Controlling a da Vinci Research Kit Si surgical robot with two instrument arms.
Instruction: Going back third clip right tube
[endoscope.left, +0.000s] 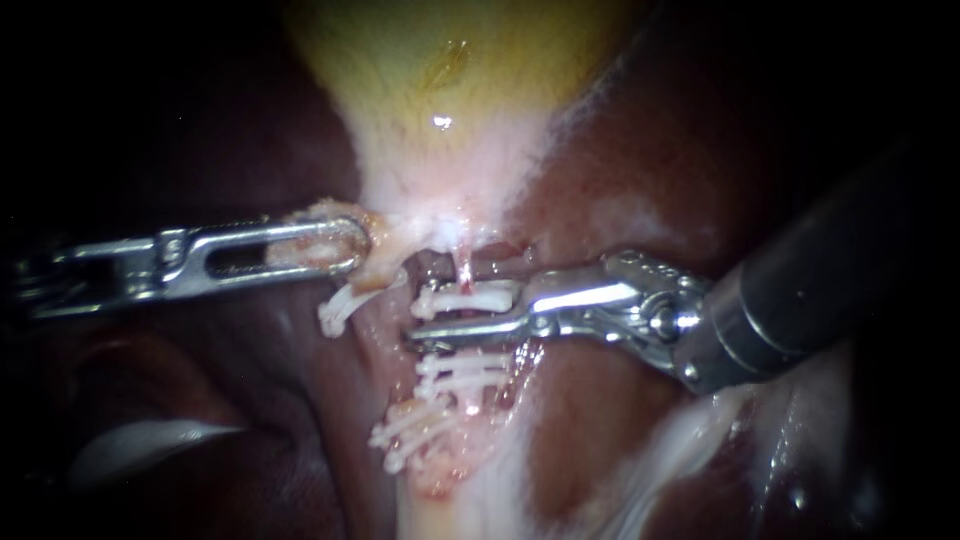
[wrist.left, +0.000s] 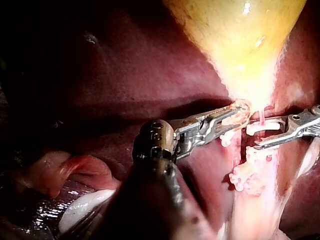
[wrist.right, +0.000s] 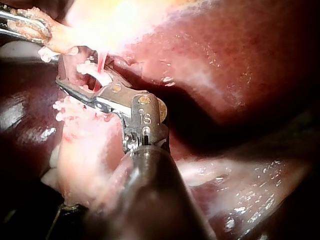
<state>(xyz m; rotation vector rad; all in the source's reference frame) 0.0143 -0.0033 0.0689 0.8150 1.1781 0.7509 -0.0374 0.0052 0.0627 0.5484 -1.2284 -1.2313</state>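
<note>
A thin red tube (endoscope.left: 465, 265) runs down from the yellow gallbladder (endoscope.left: 450, 60) neck. Across it sits a white clip (endoscope.left: 465, 297), lying in the gap between the open jaws of my right instrument (endoscope.left: 430, 315), which comes in from the right. Below it more white clips (endoscope.left: 462, 368) cross the pale stalk, and another clip (endoscope.left: 340, 305) sits to the left. My left instrument (endoscope.left: 355, 248) is shut on a fold of tissue at the gallbladder neck. The left wrist view shows that grip (wrist.left: 235, 114) and the clip (wrist.left: 262, 127). In the right wrist view the open jaws (wrist.right: 75, 80) straddle the clip.
Dark red liver (endoscope.left: 640, 150) surrounds the site on both sides. The thick shaft (endoscope.left: 820, 280) of my right instrument fills the right side. A pale glistening lump (endoscope.left: 150, 445) lies at lower left. Frayed pale tissue (endoscope.left: 440, 470) continues below the clips.
</note>
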